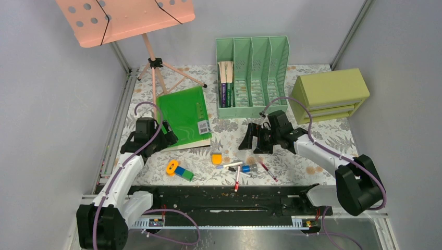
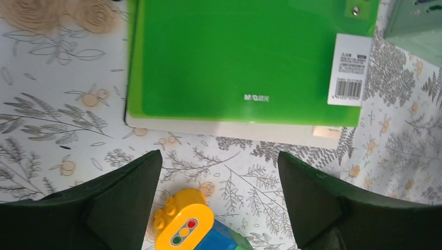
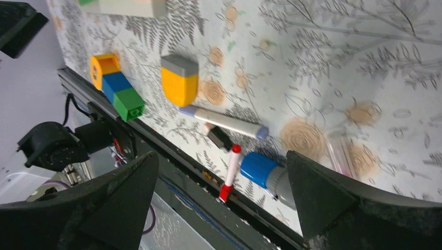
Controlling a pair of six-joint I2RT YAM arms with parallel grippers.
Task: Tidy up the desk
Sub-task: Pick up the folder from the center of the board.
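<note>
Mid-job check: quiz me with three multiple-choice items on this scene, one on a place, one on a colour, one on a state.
1. Which rack slot holds the books?
A leftmost
B rightmost
C second from right

2. What colour is the folder?
A red
B green
C blue

3. How are the left fingers?
A shut on the folder
B shut on a pen
C open, empty

Answers:
1 A, the books stand at the rack's left end.
2 B, its cover is bright green.
3 C, the fingers stand wide apart, gripping nothing.
</note>
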